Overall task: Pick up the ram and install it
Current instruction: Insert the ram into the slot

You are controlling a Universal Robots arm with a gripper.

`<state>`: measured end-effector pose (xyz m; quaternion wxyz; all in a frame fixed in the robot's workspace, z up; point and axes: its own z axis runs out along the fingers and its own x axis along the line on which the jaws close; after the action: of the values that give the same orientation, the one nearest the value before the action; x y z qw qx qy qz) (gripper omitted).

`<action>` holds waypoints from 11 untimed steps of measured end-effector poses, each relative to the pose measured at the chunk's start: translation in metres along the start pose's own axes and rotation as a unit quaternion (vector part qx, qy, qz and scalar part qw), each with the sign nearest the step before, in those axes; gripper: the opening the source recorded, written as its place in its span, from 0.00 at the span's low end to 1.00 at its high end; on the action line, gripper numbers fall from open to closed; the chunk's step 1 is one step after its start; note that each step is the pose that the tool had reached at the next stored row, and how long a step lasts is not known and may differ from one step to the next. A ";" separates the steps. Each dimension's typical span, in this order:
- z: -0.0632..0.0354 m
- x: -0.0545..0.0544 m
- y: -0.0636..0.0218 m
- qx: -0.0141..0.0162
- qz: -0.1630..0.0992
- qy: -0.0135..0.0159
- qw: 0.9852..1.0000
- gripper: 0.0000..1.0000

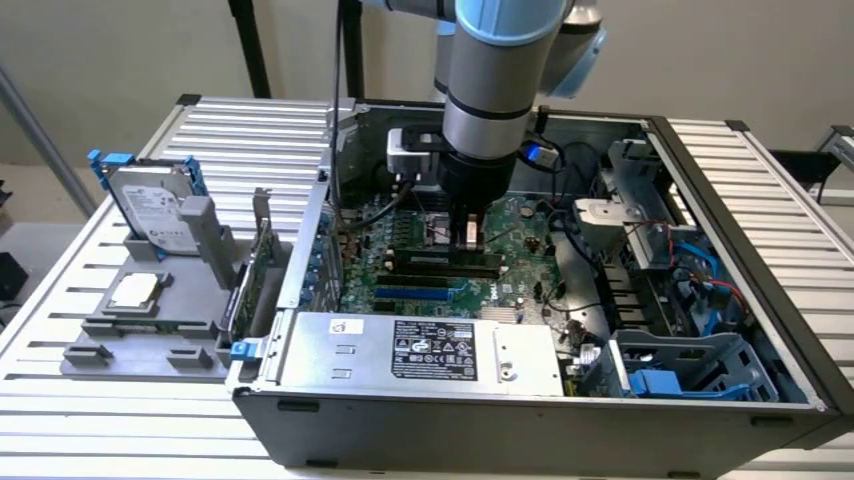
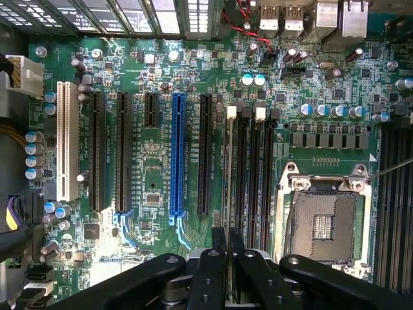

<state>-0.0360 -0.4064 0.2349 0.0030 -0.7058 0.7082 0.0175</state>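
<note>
Wrist view: black gripper (image 2: 227,258) pinches the thin, edge-on ram (image 2: 229,168) over long black slots (image 2: 248,174).

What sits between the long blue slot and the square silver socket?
In the wrist view: a long black slot, then narrow memory slots, with the ram edge-on in the hand over them.

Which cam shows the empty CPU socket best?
Wrist view: the CPU socket faces the camera, with its metal frame and bare contact field visible beside the memory slots. In the exterior view the arm stands over that part of the motherboard, so the socket is only partly visible.
</note>
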 end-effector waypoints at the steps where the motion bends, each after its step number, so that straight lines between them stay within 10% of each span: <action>1: 0.0003 0.000 0.0000 0.000 0.000 0.000 1.000 0.13; 11: 0.0039 -0.002 -0.0001 0.000 0.000 0.000 1.000 0.13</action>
<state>-0.0359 -0.4043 0.2310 0.0032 -0.7058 0.7082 0.0175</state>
